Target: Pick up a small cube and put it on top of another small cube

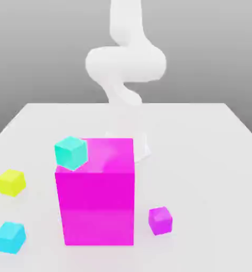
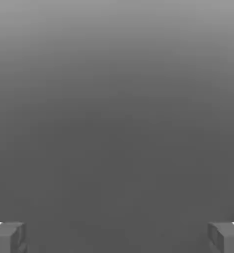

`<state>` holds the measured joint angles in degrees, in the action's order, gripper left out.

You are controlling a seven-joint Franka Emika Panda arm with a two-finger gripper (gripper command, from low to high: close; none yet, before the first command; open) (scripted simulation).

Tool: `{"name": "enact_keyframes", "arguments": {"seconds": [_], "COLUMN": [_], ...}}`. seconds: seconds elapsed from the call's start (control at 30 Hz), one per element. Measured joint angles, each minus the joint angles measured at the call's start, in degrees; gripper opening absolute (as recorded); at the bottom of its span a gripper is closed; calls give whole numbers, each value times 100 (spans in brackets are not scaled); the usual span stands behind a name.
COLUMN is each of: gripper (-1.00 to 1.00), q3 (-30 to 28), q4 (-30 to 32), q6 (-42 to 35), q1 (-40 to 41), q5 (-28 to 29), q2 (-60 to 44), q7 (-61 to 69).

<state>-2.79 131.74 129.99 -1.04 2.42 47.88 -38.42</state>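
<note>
Sky-blue cube [image 1: 10, 237] is lying on the table [image 1: 202, 186], near and at the exterior view's left. The gripper [image 2: 117, 237] is keeping its fingers wide apart with nothing between them, presumably to leave room for a cube. In the exterior view the arm's base is showing partly behind the magenta block [image 1: 99, 207], so a sideways move is probably calling for height to clear it. Turquoise cube [image 1: 70, 153] is apparently perching on the block's top, at its left edge; as the likely landing place, it is offering little support against a push. Farther than the sky-blue cube, the yellow cube [image 1: 11, 183] is sitting at the left, while the small magenta cube [image 1: 160, 220] is resting right of the block.
</note>
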Motion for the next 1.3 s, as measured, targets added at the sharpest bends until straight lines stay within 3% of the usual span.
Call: {"name": "enact_keyframes", "arguments": {"seconds": [0.63, 1.0, 1.3], "gripper": [0, 0, 0], "q3": [-2488, -4255, -5964], "q4": [74, 167, 215], "q6": [-858, -853, -616], "q1": [-837, -1559, -2617], "q5": [1841, 2898, 3837], "q2": [988, 904, 529], "q7": [5654, 8792, 11134]}}
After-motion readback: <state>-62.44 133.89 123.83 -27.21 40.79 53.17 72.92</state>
